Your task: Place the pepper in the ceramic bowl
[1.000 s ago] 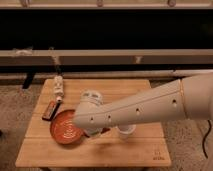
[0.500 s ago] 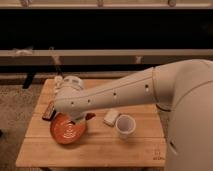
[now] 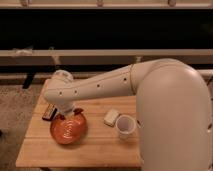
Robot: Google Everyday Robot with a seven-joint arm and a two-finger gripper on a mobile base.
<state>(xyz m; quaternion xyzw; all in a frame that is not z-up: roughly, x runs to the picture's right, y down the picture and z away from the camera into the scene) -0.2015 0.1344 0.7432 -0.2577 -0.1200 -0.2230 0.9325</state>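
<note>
The ceramic bowl (image 3: 69, 131) is a wide orange dish with white curved lines inside. It sits on the left part of the wooden table (image 3: 95, 147). My gripper (image 3: 69, 112) hangs at the end of the white arm, just over the bowl's far rim. The arm reaches in from the right and covers the table's back left. I can make out the red pepper; it is at the bowl's far rim, just right of the gripper's fingers.
A flat dark bar (image 3: 49, 112) lies left of the bowl near the table's left edge. A small pale block (image 3: 111, 117) and a white cup (image 3: 125, 125) stand right of the bowl. Dark shelving with rails runs behind the table.
The arm has swung left and toward the back of the table, so the gripper now sits at the bowl's far rim. The white cup and pale block have come into view.
</note>
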